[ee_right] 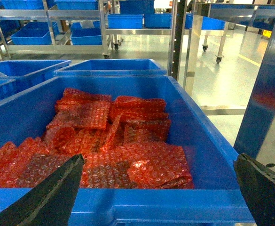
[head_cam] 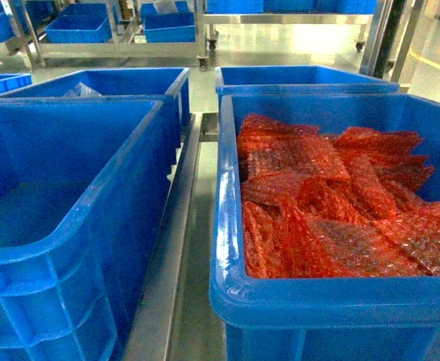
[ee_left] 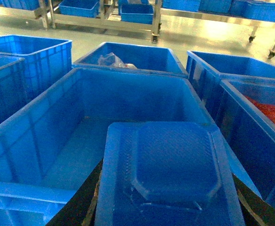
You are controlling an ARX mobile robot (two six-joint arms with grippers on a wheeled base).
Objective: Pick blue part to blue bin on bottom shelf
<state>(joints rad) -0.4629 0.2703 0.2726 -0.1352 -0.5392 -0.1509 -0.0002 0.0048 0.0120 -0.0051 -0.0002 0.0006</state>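
Blue part (ee_left: 170, 174): we see it pinched in the left gripper (ee_left: 168, 214), above the empty blue bin (ee_left: 38, 141).
Right gripper (ee_right: 158, 188): jaws spread wide over red bubble wrap (ee_right: 104, 141).

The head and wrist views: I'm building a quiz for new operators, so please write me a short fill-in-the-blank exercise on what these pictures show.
1. The large blue plastic crate on the right is filled with ____ bubble-wrap bags.
2. The left pincer holds a chunky ____ part.
3. The large blue plastic crate on the left looks ____ inside.
4. The right pincer has its jaws ____.

Missing words: red; blue; empty; open
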